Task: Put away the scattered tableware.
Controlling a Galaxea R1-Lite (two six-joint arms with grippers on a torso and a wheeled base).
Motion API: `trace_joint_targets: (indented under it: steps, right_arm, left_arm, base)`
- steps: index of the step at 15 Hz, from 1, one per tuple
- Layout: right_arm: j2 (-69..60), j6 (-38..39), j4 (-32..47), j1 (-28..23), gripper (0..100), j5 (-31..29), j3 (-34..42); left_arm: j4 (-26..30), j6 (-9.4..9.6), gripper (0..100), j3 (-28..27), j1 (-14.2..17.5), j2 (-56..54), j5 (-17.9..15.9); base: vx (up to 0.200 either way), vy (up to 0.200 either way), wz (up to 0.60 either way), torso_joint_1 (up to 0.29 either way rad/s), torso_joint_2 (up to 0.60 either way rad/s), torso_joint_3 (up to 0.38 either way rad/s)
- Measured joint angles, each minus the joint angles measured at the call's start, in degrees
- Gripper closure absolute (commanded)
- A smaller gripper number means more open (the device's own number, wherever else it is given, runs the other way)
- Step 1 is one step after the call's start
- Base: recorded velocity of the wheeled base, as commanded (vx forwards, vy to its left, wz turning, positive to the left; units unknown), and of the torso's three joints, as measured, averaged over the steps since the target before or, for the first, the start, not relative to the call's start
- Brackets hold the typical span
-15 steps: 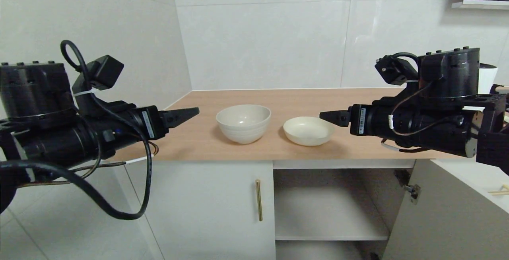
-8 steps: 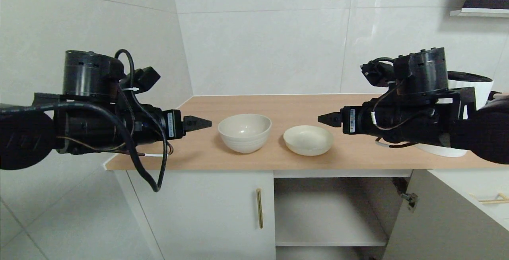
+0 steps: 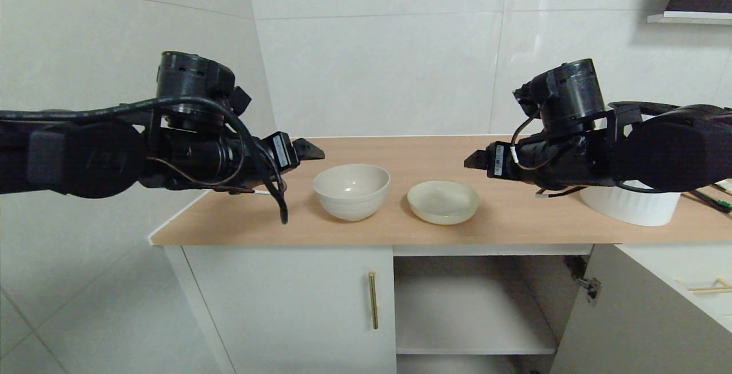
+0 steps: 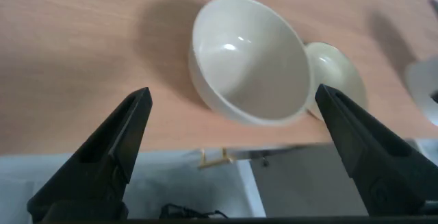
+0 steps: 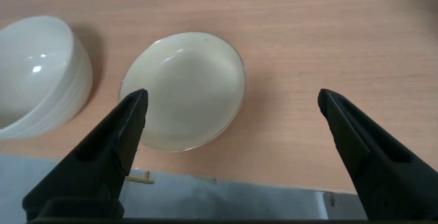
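Worktop (image 3: 514, 231) past shallow bowl (image 3: 443, 202): tub (image 3: 629, 209) (half arm-hidden)

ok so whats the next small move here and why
Probably lower the left gripper onto the deep bowl's rim: it hangs open just beside that bowl, touching nothing, and both the bowl and the shallow dish sit loose on the counter.

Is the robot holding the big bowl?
No, the big bowl sits on the counter, and the left gripper hangs open beside it, not touching.
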Motion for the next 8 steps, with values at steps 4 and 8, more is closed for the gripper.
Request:
trace_joint_targets:
  steps: [4,8]
  right_arm:
    - [1.17,0.13,-0.05,-0.29,0,-0.02,-0.22]
    - [1.34,0.21,-0.07,-0.27,0,-0.02,-0.11]
  left_arm:
    - [-4.33,-2.16,0,-2.39,-1.8,7.7,7.17]
    - [-6.61,-2.93,0,-2.89,-2.18,12.61,7.72]
  base:
    - [0.0,0.0,0.0,0.0,0.0,0.0]
    - [0.0,0.0,0.0,0.0,0.0,0.0]
